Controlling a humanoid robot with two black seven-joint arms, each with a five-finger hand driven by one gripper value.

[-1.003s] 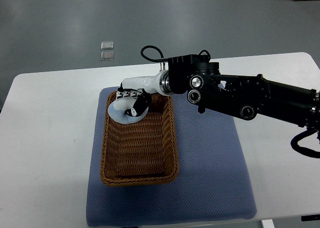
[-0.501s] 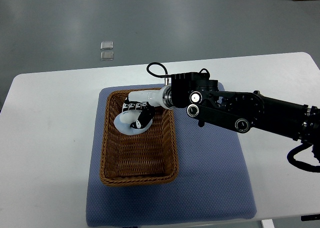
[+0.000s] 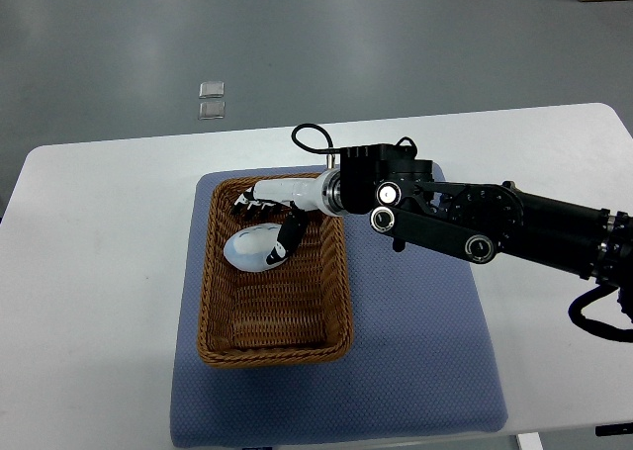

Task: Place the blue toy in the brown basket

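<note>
basket: you see the brown basket (image 3: 276, 339) lying on the blue mat (image 3: 415, 351), its long side running away from the robot. it is woven wicker, with a low wall all around.
inside the basket: you find one thing only, the blue toy (image 3: 252, 247). it is pale, nearly white-blue, and oval, and it lies on the basket floor in the far half, closer to the left wall than to the right.
right hand: your right hand (image 3: 269, 213) reaches in over the far rim of the basket from the right side. the fingers (image 3: 247, 202) are spread and point to the left above the toy, and the thumb with the dark tip hangs down at the right end of the toy. it looks released, not clenched; if the thumb is touching the toy, you cannot tell.
right arm: the black arm (image 3: 495, 230) crosses the mat from the right edge of the picture, above the basket's right far corner.
table: the white table (image 3: 89, 302) carries the mat.
floor: two small clear squares (image 3: 211, 99) lie on the grey floor behind the table.
writing: you can read no label or brand anywhere; nothing is sharp enough.
</note>
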